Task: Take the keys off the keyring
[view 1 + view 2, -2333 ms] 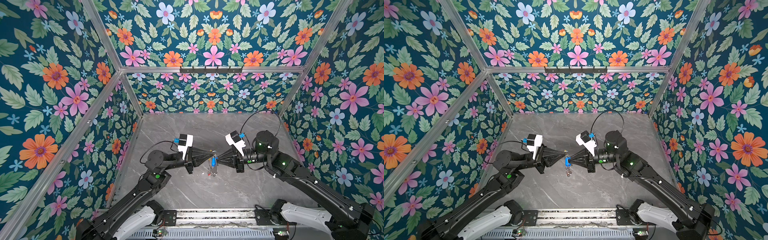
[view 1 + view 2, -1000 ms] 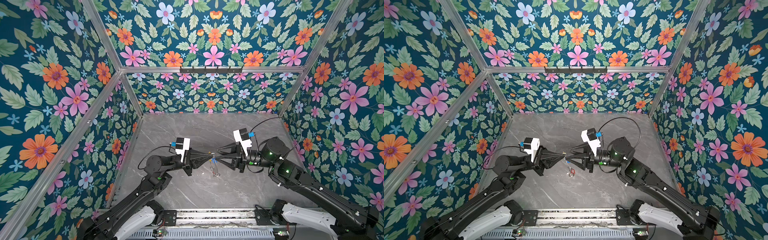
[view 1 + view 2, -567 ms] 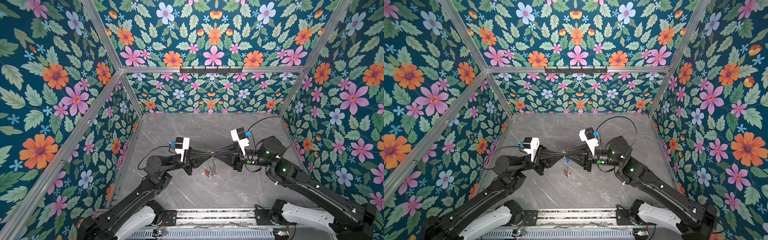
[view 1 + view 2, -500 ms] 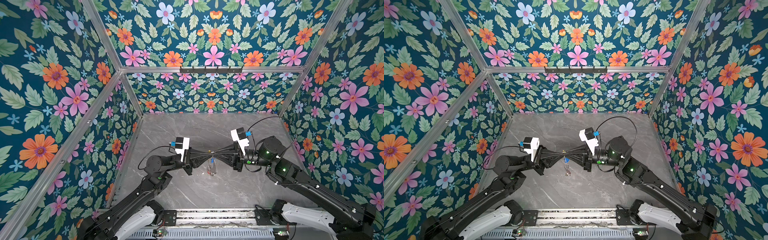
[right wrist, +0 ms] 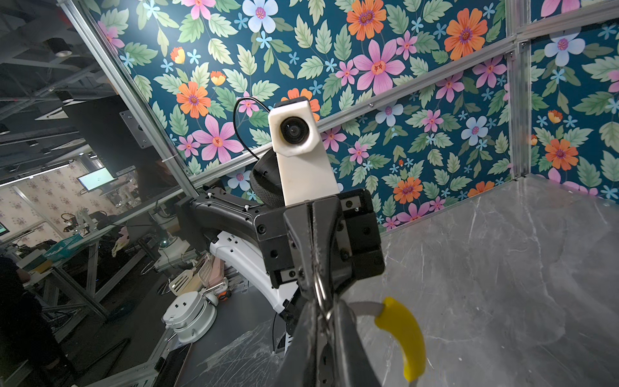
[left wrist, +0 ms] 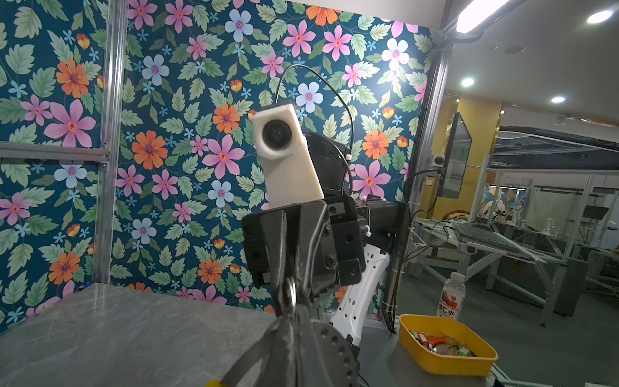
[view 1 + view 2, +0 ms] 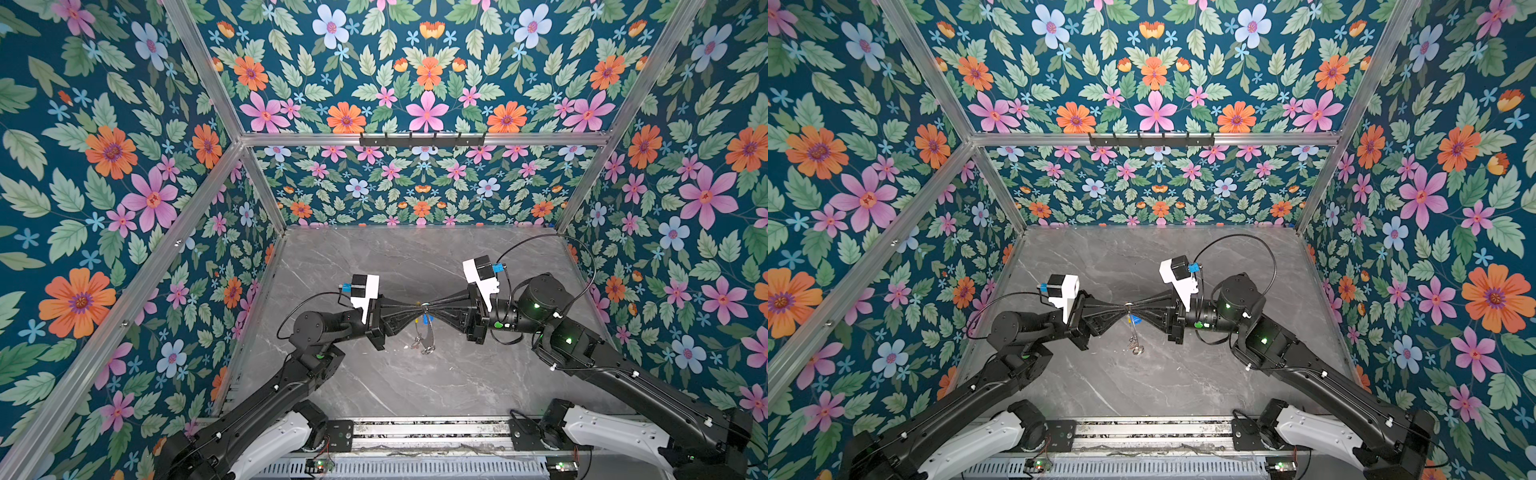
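Both grippers meet tip to tip above the middle of the table. My left gripper [image 7: 417,308] [image 7: 1124,308] is shut on the keyring [image 7: 431,332], whose grey band [image 6: 248,355] runs out from its closed fingers. My right gripper [image 7: 432,308] [image 7: 1138,308] is shut on a small split ring [image 5: 320,291] at that same spot. The keyring's yellow arc [image 5: 403,335] curves away beside the right fingers. Below the tips hang a blue tag [image 7: 424,319] [image 7: 1133,319] and the silvery keys [image 7: 420,343] [image 7: 1136,348]. No red tag shows.
The grey marble table [image 7: 374,374] is walled on three sides by floral panels. A black hook rail [image 7: 422,139] sits high on the back wall. Off the table stand a yellow bin of tagged keys [image 6: 445,365] and a bottle [image 6: 452,295].
My right gripper has closed and come in against the left gripper's tips. The hanging keys have swung a little under them. The left arm has stayed put.
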Action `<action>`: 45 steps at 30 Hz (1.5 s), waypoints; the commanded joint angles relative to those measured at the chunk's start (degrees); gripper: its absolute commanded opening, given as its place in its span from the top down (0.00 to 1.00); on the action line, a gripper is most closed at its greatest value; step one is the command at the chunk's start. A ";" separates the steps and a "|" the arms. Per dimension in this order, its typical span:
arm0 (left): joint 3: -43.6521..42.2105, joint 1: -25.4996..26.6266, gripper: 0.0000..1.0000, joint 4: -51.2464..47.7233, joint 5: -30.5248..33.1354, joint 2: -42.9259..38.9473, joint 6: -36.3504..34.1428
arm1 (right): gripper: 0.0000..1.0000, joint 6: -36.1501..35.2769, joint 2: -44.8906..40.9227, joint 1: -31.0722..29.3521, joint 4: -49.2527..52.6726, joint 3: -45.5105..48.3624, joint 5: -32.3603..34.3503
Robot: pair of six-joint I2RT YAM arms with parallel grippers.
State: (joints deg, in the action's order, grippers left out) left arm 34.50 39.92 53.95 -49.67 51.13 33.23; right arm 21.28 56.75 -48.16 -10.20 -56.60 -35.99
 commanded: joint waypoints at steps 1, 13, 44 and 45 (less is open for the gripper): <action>0.13 -0.02 1.00 2.41 0.45 -0.08 0.60 | 0.91 0.27 -0.06 -0.08 -2.52 0.06 -0.40; -0.11 -0.01 1.00 2.39 0.80 -0.07 0.60 | 0.93 0.93 -0.42 -0.09 -2.94 0.21 -0.33; 18.32 -0.55 0.69 -38.15 -11.16 4.80 -7.65 | 1.00 -15.03 1.87 -0.05 40.71 -17.48 5.37; 18.72 -0.57 0.71 -38.77 -11.47 5.14 -7.66 | 1.00 -15.11 1.94 -0.10 40.68 -17.52 5.59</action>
State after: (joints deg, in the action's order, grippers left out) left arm 52.14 39.38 18.70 -58.41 55.75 26.81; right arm 7.92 58.52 -48.21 29.58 -73.58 -31.40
